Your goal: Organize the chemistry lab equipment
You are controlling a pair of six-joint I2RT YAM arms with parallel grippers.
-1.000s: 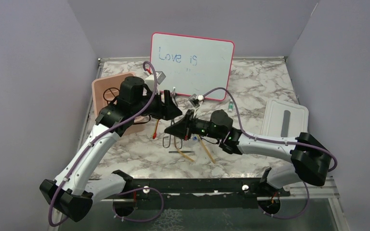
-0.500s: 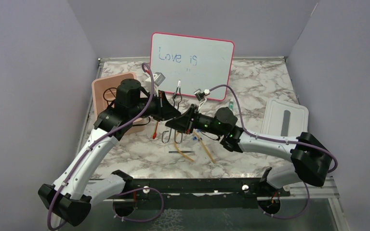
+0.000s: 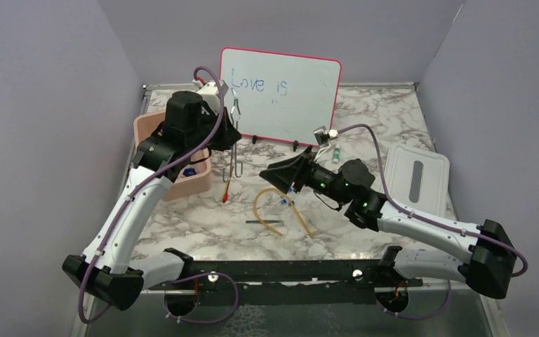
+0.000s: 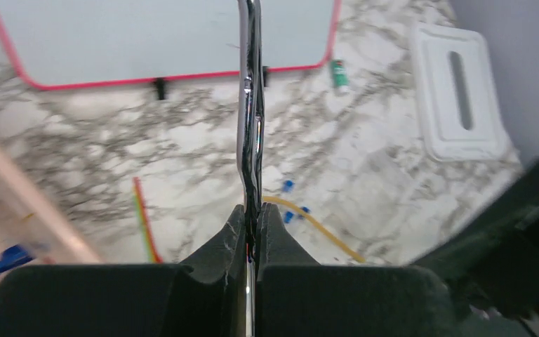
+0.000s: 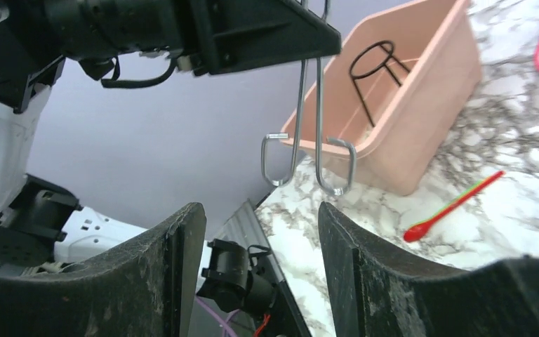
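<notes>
Left pincer [image 3: 231,137]: clamped tight on the metal tongs [image 3: 238,161], newly taken over from the right pincer and lifted, looped ends hanging down just beside the right wall of the pink bin [image 3: 182,184]; judged ready to go in with the wire tripod [image 5: 375,67]. Right pincer [image 3: 281,168]: fingers now spread apart, empty, drawn back to the right of the tongs and apart from them. Red-tipped spatula [image 3: 226,191] and tan tube [image 3: 267,200]: on the table below, unsorted.
</notes>
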